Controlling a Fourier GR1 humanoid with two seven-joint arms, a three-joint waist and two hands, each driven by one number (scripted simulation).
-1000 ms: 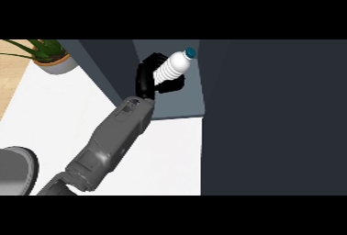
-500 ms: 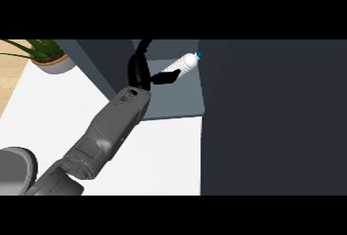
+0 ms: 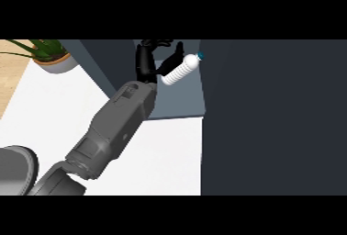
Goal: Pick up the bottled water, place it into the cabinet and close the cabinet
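The ribbed white plastic water bottle with a blue cap [image 3: 181,71] is lying tilted over the grey shelf floor of the open dark cabinet [image 3: 177,103], its cap pointing toward the cabinet's dark door panel [image 3: 271,114] just beside it. The black left hand [image 3: 150,59] is reaching in beside the bottle's base, fingers spread and relaxed rather than curled round it; whether it is touching the bottle is hard to tell. The grey forearm [image 3: 115,126] is stretching back from the cabinet across the white counter [image 3: 47,119]. A potted green plant [image 3: 49,57] is standing close beside the cabinet, at its left. The right hand is not showing. By my reading, the placing is nearly done; withdrawing the hand and closing the door are left.
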